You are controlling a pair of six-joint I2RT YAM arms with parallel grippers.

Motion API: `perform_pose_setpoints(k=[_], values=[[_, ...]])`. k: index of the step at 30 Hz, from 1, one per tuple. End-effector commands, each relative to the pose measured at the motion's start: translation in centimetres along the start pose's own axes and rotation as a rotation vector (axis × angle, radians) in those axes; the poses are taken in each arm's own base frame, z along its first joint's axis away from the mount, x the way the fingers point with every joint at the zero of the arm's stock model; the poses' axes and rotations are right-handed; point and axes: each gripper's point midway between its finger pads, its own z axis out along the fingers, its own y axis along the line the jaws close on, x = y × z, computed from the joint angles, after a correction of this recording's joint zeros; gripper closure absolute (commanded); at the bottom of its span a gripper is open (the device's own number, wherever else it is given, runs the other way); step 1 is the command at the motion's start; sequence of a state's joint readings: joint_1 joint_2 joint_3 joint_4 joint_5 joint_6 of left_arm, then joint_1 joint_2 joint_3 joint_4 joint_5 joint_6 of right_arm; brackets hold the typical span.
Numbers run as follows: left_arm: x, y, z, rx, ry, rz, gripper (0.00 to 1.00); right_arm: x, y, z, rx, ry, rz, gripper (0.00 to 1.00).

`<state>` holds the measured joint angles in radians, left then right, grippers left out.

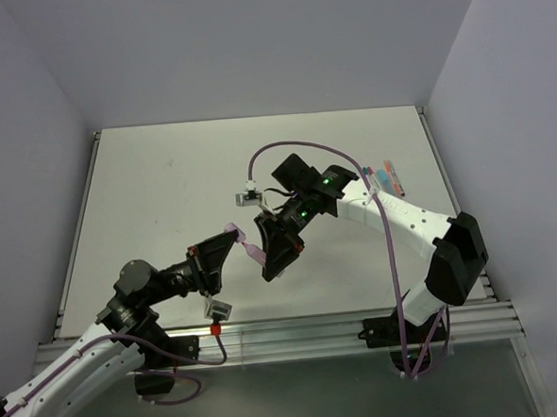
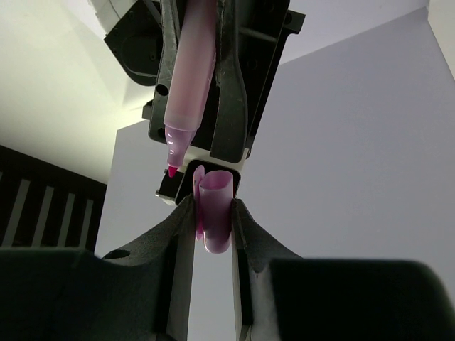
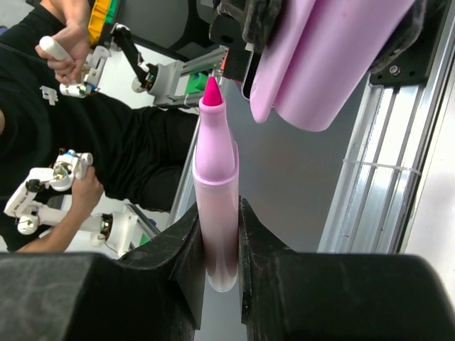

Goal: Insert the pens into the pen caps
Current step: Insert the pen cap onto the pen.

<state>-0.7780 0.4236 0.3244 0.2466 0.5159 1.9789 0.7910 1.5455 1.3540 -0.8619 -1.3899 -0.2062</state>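
Well above the table (image 1: 164, 197), the two arms meet over its near middle, and the lilac cap (image 2: 215, 213) serves as the fixed mark for everything else; the left gripper (image 2: 213, 220) is clamped on this cap, one finger on each side of its closed end, with the open mouth pointing away from the wrist; the cap also shows large and close in the right wrist view (image 3: 327, 57), and in the top view it is a small pale shape (image 1: 231, 233) at the tip of the left gripper (image 1: 229, 238). Facing the cap, the right gripper (image 3: 217, 241) is closed on the pink pen (image 3: 217, 177), pinching the back part of the barrel so that the bright pink tip points at the cap; seen from the left wrist, the pen (image 2: 190, 78) comes down from above, its tip just beside the cap's rim and off to one side of the mouth, not inside it; the right gripper (image 1: 265, 257) sits right next to the cap in the top view. Well apart from the cap, towards the far right of the table, a small cluster of spare pens (image 1: 390, 176) lies flat.
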Motion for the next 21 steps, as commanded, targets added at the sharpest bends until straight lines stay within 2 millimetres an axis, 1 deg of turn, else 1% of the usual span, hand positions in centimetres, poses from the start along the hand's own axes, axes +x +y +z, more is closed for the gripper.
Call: perform_pose_setpoints(k=[1, 7, 15, 17, 21], values=[[1.0, 2.7, -0.2, -0.059, 0.032, 0.144, 1.0, -0.5, 0.5, -0.3, -0.036, -0.015, -0.008, 1.0], [1.6, 3.2, -0.3, -0.049, 0.047, 0.123, 1.0, -0.5, -0.1, -0.7, -0.023, -0.028, 0.001, 1.0], [2.6, 4.0, -0.3, -0.062, 0.083, 0.117, 1.0, -0.5, -0.2, -0.7, -0.024, -0.027, 0.007, 1.0], [2.5, 4.1, -0.3, -0.063, 0.077, 0.119, 1.0, -0.7, -0.2, -0.7, -0.023, -0.027, 0.004, 1.0], [1.8, 3.6, -0.3, -0.055, 0.051, 0.118, 1.0, -1.2, -0.1, -0.7, -0.025, -0.03, -0.005, 1.0]])
